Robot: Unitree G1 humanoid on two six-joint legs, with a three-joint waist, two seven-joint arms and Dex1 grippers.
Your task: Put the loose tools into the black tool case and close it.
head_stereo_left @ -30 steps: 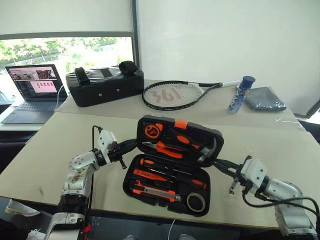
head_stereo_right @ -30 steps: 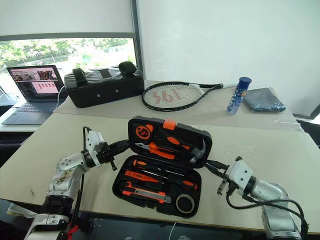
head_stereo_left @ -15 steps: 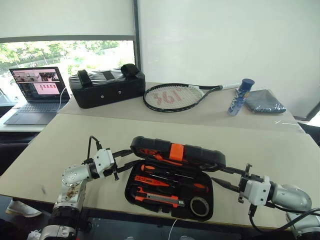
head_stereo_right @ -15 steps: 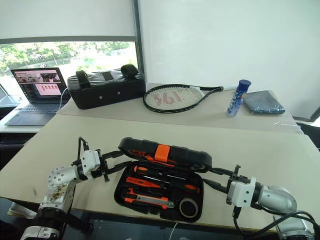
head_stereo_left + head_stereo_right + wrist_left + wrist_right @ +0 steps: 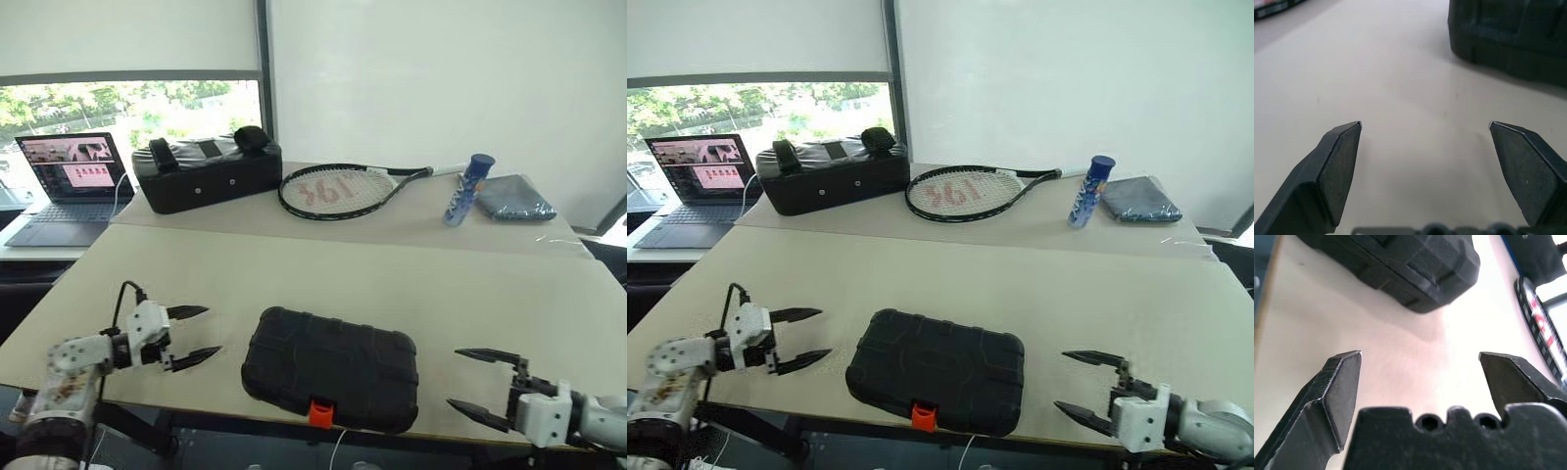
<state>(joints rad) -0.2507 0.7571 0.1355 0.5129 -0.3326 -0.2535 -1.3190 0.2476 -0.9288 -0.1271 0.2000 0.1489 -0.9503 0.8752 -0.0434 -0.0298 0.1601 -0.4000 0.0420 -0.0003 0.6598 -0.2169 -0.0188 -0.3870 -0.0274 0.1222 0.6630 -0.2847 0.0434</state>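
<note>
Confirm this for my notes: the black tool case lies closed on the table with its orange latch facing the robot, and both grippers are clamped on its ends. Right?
Not quite. The black tool case is closed, orange latch toward the robot, but the grippers are not clamped on it. The left eye view shows the left gripper and right gripper open, clear of its ends.

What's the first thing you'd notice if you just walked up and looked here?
The flat black moulded plastic tool case, lying shut with its small orange latch at the near edge of the beige table. The left gripper and the right gripper hover open on either side, touching nothing.
</note>
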